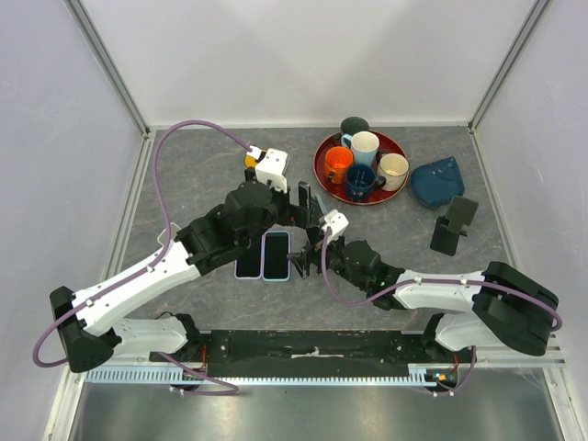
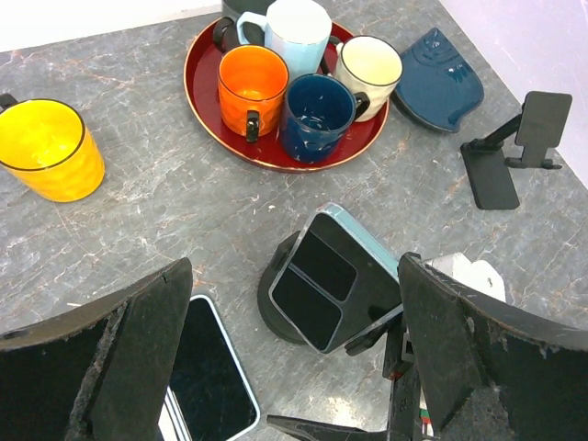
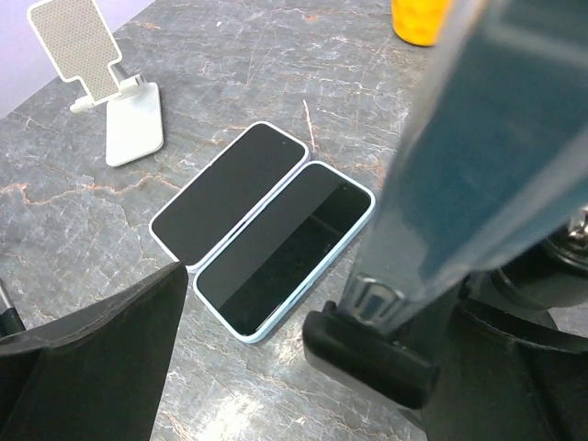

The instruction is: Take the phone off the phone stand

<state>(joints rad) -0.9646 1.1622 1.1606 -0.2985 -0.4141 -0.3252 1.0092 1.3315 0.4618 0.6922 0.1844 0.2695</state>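
1. Phone (image 2: 349, 266): pale blue case. It is seated tilted on the phone stand (image 2: 274, 299), a black stand with a round base, at mid-table. It has not yet been lifted off.
2. Left gripper (image 1: 303, 200): held above the phone with its fingers (image 2: 119, 367) spread wide. In its wrist view the phone is framed between them, and nothing is gripped.
3. Right gripper (image 1: 305, 257): placed low at the stand's neck. One finger (image 3: 92, 367) is seen well apart from the neck. The other is hidden behind the stand, so the jaws are judged spread, and no contact can be confirmed.
4. Neighbours: a white-edged phone (image 3: 225, 193) and a blue-edged phone (image 3: 285, 248) are laid flat side by side, touching, just beside the stand. A white folding stand (image 3: 101, 83), a black folding stand (image 2: 514, 147), a yellow mug (image 2: 41, 147) and a red tray (image 2: 197, 73) of mugs are set further off on the grey table (image 2: 165, 211).
5. Hazards, as judged:
   - The stand could be tipped or dragged onto the flat phones if the phone is pulled before the base is braced.
   - The phone could be dropped if only its slick edges are caught by jaws closed off-centre.
   - The two wrists are crowded close together, so one could be struck by the other during the lift.
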